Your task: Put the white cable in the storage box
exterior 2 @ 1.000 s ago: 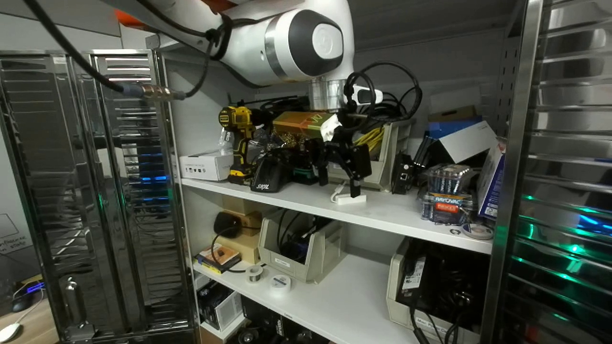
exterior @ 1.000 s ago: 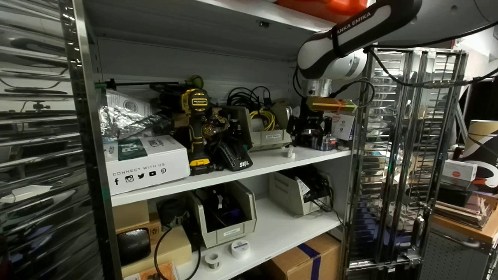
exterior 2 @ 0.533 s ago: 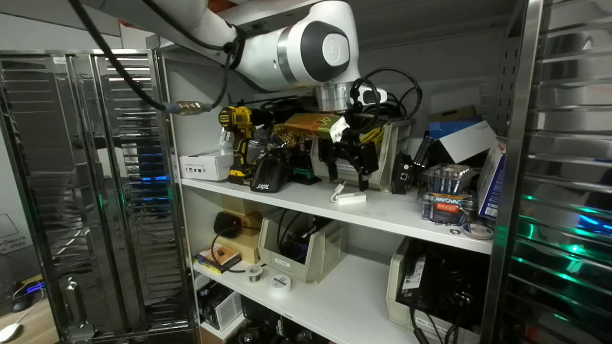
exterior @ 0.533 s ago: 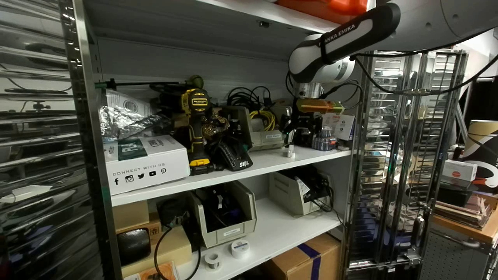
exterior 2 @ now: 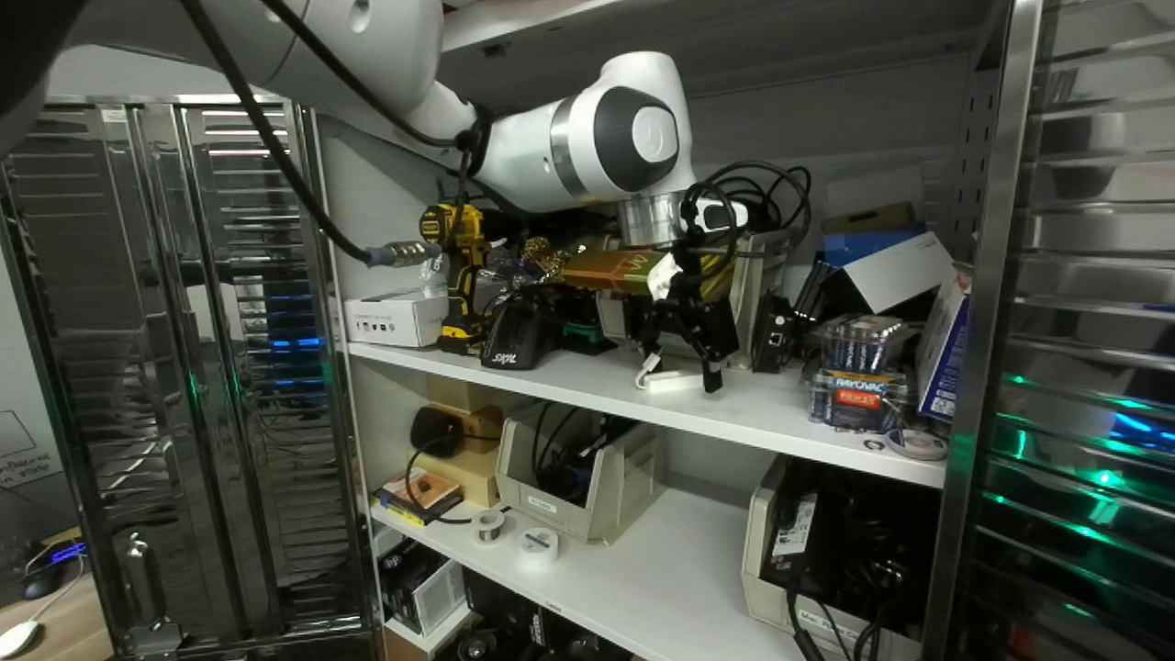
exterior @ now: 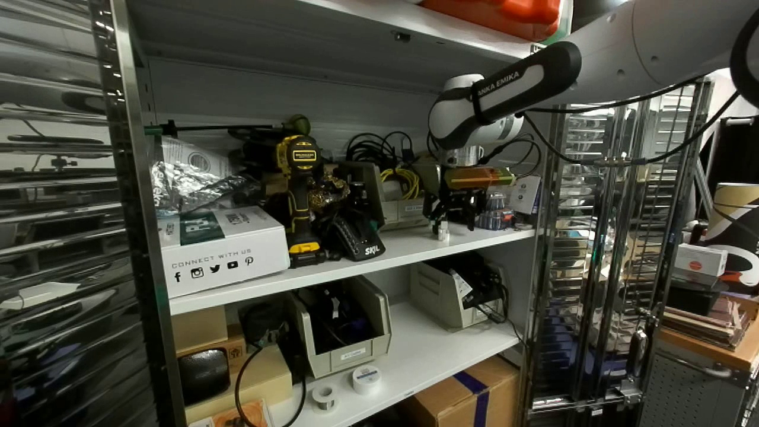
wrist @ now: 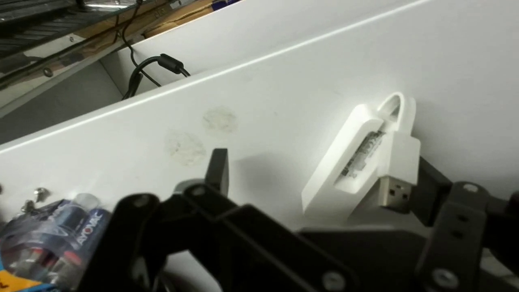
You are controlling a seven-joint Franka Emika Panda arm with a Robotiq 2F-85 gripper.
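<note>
The white cable [wrist: 344, 178] is a short white USB adapter with a looped lead and a metal plug. It lies on the upper shelf, and it shows in both exterior views [exterior: 443, 232] [exterior 2: 670, 382]. My gripper [wrist: 324, 180] is open and low over it, seen in both exterior views [exterior: 453, 225] [exterior 2: 681, 369]. In the wrist view the adapter lies between the fingers; the plug overlaps the right finger [wrist: 430, 190], and the left finger stands apart. The storage box, a cream bin [exterior: 398, 214] with yellow cable inside, stands behind my gripper, partly hidden.
Similar cream bins stand on the lower shelf [exterior: 350, 356] [exterior: 439, 296]. A yellow drill [exterior 2: 454, 266] and a SKIL charger [exterior 2: 514, 335] stand to one side. Battery packs [exterior 2: 858, 367] and a black device [exterior 2: 773, 335] stand on the other side. The shelf's front edge runs close by.
My arm and gripper have moved down towards the shelf, leftward in one exterior view and rightward in another. The gripper stays open. The white cable has not visibly moved.
</note>
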